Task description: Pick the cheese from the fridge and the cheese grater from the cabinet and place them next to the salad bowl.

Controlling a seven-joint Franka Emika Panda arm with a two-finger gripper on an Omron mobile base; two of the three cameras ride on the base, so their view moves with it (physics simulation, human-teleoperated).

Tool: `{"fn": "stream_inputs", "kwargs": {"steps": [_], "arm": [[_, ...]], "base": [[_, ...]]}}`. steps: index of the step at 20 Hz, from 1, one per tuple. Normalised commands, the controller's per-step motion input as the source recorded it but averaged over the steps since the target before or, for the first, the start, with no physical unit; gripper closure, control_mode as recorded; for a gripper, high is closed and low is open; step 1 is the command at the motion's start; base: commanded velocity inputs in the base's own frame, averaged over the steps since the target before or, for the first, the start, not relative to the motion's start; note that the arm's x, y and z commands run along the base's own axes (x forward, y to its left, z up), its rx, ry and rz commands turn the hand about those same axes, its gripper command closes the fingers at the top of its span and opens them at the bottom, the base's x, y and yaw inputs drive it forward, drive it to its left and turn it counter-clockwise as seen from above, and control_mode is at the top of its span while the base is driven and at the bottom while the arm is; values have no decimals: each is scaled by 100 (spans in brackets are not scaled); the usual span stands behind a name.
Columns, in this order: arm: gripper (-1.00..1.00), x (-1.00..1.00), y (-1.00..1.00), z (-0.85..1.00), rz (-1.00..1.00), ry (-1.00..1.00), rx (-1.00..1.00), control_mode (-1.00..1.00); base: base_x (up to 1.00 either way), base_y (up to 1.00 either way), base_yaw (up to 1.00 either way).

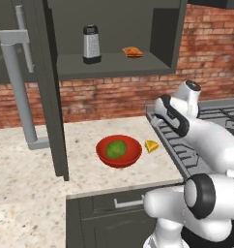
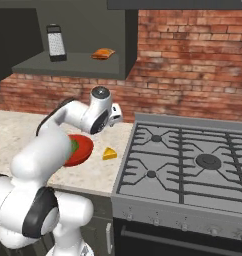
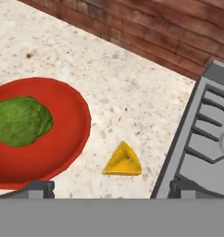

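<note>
A: Status check. We have the cheese down on the counter, just beside the bowl, between it and the stove. Not touching the rim, as far as the hand view shows. We'd call that half done.

B: Agreed. Gripper?

A: Jaws wide apart, nothing between them. In the hand view we see one tip at each lower corner, with the cheese sitting free on the counter below and between them. We're hanging above it, no contact.

B: And the grater?

A: Upright on the cabinet shelf, untouched. Door is swung open, so access looks clear. There's a flat orange-brown crinkled thing on the same shelf, to the grater's right and well apart from it. We leave that alone.

B: So what's left: reach up, grab the grater, set it by the bowl.

A: Yes. We judge the free spot is on the bowl's other side or in front of it; the stove side is taken by the cheese.

B: Anything we can't see?

A: In the right base view the arm covers part of the bowl. The fingers themselves are hard to make out in both base views. The fridge we can't place from here.
</note>
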Motion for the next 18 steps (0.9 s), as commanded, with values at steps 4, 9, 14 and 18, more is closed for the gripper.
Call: {"fn": "stream_inputs", "kwargs": {"steps": [4,9,14,18], "arm": [[-100,-52,11,67,0,-22,0,-100],[-100,-40,15,79,0,-18,0,-100],[-100,-6,10,79,-3,-24,0,-100],[-100,-2,20,68,-7,-20,0,-100]], "base": [[0,0,0],[0,0,0],[0,0,0],[0,0,0]]}}
